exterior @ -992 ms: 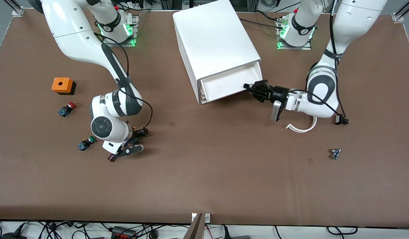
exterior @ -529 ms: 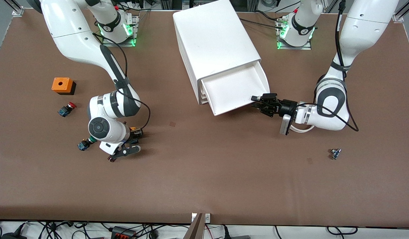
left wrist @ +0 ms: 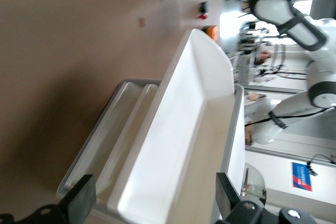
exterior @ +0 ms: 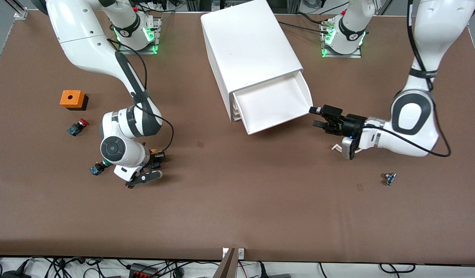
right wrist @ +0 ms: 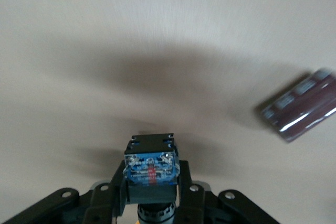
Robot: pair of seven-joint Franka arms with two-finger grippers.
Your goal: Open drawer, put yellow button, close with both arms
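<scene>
The drawer [exterior: 274, 105], the top tray of the white cabinet [exterior: 249, 42], stands pulled out and looks empty. My left gripper [exterior: 315, 117] is open, just off the drawer's front corner at the left arm's end, not touching it. In the left wrist view the drawer [left wrist: 178, 145] fills the space ahead of the spread gripper [left wrist: 155, 203]. My right gripper [exterior: 157, 159] is shut on the yellow button [exterior: 155, 151], low over the table beside the green-capped button [exterior: 97, 167]. In the right wrist view my right gripper [right wrist: 152, 192] clamps the button's black body and its blue base [right wrist: 151, 167] faces the camera.
An orange box [exterior: 72, 99] and a red-capped button [exterior: 77, 127] lie toward the right arm's end. A small dark-red part [exterior: 129, 184] lies by the right gripper. A white curved strip [exterior: 337, 147] and a small blue part [exterior: 389, 178] lie near the left arm.
The left gripper pulled the drawer farther out, then let go and drew back toward the left arm's end. The right gripper closed on the yellow button.
</scene>
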